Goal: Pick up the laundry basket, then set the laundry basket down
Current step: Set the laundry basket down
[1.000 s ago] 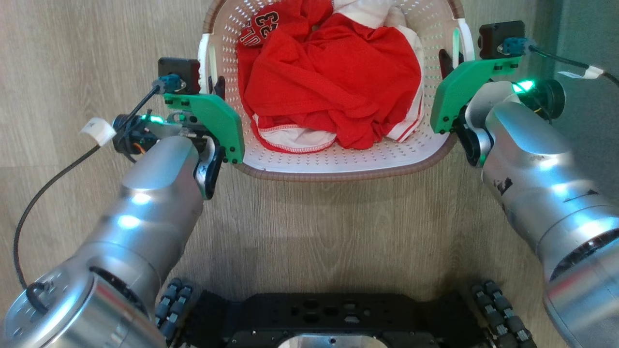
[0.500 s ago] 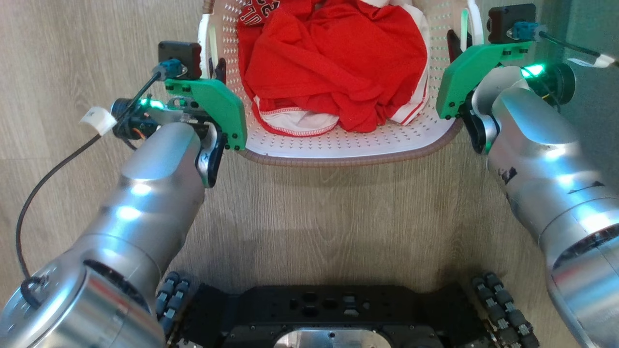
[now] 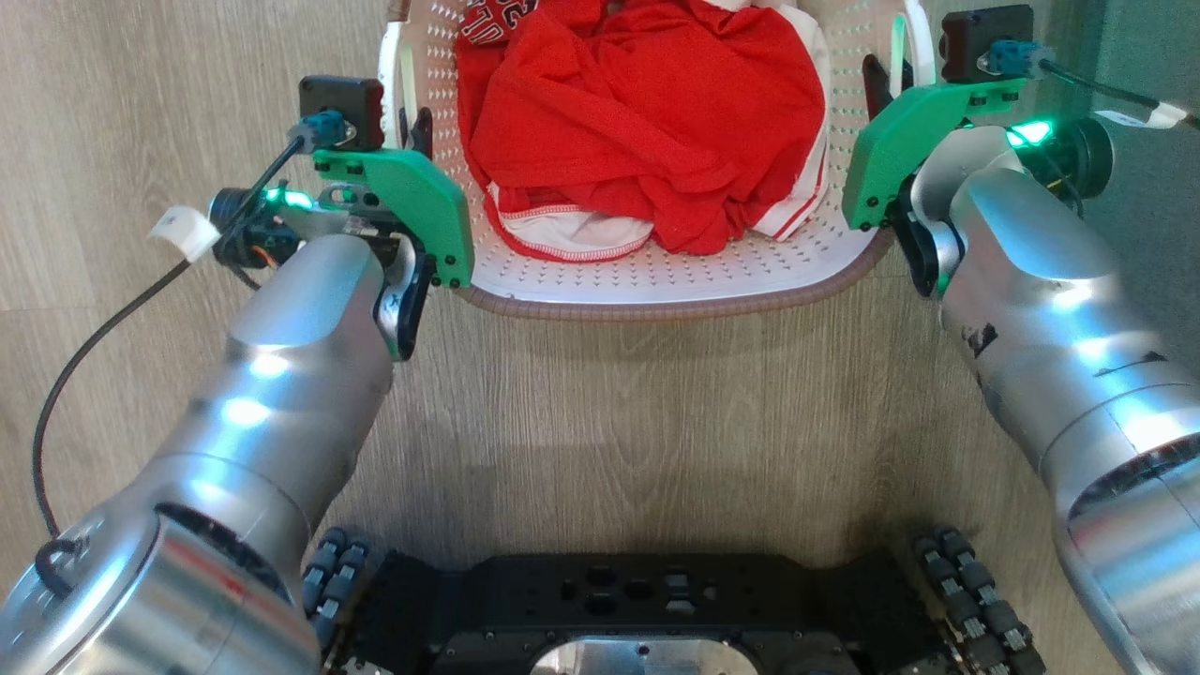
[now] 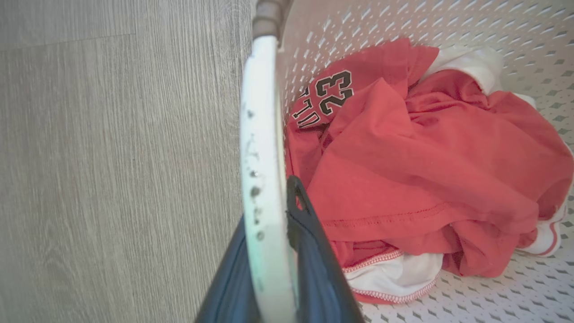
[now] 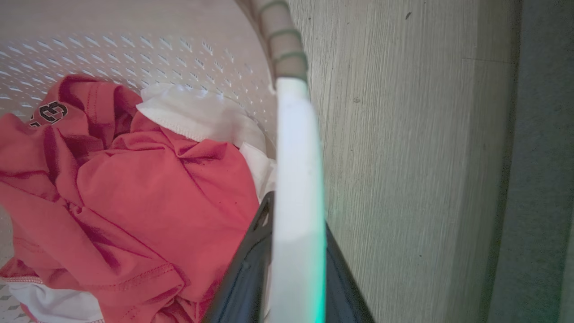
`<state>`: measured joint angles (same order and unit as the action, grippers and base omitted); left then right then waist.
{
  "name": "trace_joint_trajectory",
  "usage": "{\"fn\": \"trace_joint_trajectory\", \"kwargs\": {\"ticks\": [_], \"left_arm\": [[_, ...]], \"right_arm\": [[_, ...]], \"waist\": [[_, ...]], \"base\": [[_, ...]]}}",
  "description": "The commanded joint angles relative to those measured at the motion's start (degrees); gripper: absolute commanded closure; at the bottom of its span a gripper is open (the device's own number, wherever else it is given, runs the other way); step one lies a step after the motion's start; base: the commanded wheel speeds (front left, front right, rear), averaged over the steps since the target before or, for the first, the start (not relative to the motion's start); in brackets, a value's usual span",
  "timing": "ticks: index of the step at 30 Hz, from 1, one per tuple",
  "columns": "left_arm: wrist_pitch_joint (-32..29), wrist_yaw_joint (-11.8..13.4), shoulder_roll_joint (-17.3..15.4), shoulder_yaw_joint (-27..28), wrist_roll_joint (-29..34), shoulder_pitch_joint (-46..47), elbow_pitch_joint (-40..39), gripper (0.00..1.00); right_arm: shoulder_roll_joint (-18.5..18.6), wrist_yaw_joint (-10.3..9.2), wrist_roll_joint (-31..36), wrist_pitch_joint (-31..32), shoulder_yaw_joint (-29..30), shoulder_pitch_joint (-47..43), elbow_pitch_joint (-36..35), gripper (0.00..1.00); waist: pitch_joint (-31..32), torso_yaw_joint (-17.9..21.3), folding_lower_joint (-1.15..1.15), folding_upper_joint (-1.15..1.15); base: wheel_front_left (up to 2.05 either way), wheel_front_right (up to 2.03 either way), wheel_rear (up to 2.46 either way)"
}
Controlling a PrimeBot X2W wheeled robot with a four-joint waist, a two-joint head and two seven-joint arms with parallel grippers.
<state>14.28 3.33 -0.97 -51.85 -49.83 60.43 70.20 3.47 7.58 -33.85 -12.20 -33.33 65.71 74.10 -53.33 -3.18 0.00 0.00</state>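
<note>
The laundry basket [image 3: 656, 302], cream-white and perforated with a brown braided rim, sits at the top middle of the head view between my arms. Red and white clothes [image 3: 647, 122] fill it. My left gripper [image 3: 414, 131] is shut on the left white handle [image 4: 262, 148], one dark finger [image 4: 314, 251] inside the basket and the other outside. My right gripper [image 3: 877, 86] is shut on the right white handle [image 5: 297, 179] in the same way, its inner finger [image 5: 249, 269] clear of the clothes [image 5: 134, 193]. Whether the basket touches the floor I cannot tell.
Wood-look floor [image 3: 609, 441] lies all around. My black base [image 3: 637, 609] with its wheels fills the bottom edge. A darker grey-green strip [image 3: 1148, 56] runs along the right side, close to the right arm. A black cable [image 3: 103, 328] loops off the left wrist.
The basket and both grippers have slid a little up the head view, away from my base, and the view itself has shifted slightly. Both grips on the handles are the same.
</note>
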Motion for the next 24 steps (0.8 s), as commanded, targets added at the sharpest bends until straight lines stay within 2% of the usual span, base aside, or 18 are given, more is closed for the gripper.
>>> {"fn": "trace_joint_trajectory", "kwargs": {"ticks": [1, 6, 9, 11, 12, 13, 14, 24], "left_arm": [[0.72, 0.10, -2.12, 0.89, 0.86, 0.15, 0.68, 1.00], [0.72, 0.11, -2.05, 1.43, 1.09, -0.05, 1.01, 1.00], [0.72, 0.18, -2.01, 1.79, 1.10, -0.26, 1.20, 0.69], [0.72, 0.21, -1.99, 2.11, 0.87, -0.44, 1.40, 0.51], [0.72, 0.23, -1.98, 2.22, 0.79, -0.48, 1.48, 0.35], [0.72, 0.24, -1.97, 2.40, 0.66, -0.52, 1.54, 0.11], [0.72, 0.22, -1.96, 2.63, 0.48, -0.55, 1.57, 0.01], [0.72, 0.49, -1.92, 4.17, 0.71, -1.57, 0.82, 0.00]], "right_arm": [[-0.57, -0.09, 0.22, -0.13, -1.09, -2.79, -0.14, 0.87], [-0.58, -0.09, -0.56, -0.15, -1.85, -2.77, -0.17, 0.83], [-0.58, -0.09, -0.96, -0.24, -2.27, -2.79, -0.17, 0.70], [-0.58, -0.09, -1.29, -0.27, -2.50, -2.86, -0.17, 0.56], [-0.58, -0.09, -1.46, -0.27, -2.61, -2.90, -0.17, 0.40], [-0.58, -0.09, -1.61, -0.25, -2.73, -2.91, -0.17, 0.02], [-0.58, -0.09, -1.79, -0.24, -2.83, -2.95, -0.17, 0.00], [-0.58, -0.09, -2.79, -1.48, -3.87, -3.03, -0.26, 0.00]], "waist": [[0.00, 0.00, 0.00, 0.00], [0.01, 0.16, 0.00, 0.00], [0.03, 0.24, 0.00, 0.00], [0.09, 0.29, 0.00, 0.00], [0.13, 0.31, 0.00, 0.00], [0.16, 0.32, 0.00, 0.00], [0.20, 0.34, 0.00, 0.00], [2.04, 0.78, 0.00, 0.00]], "base": [[0.00, 0.00, 0.00], [0.00, 0.00, 0.00], [0.00, 0.00, 0.00], [0.00, 0.00, 0.00], [0.00, 0.00, 0.00], [0.00, 0.00, 0.00], [0.00, 0.00, 0.00], [0.00, 0.00, 0.00]]}}
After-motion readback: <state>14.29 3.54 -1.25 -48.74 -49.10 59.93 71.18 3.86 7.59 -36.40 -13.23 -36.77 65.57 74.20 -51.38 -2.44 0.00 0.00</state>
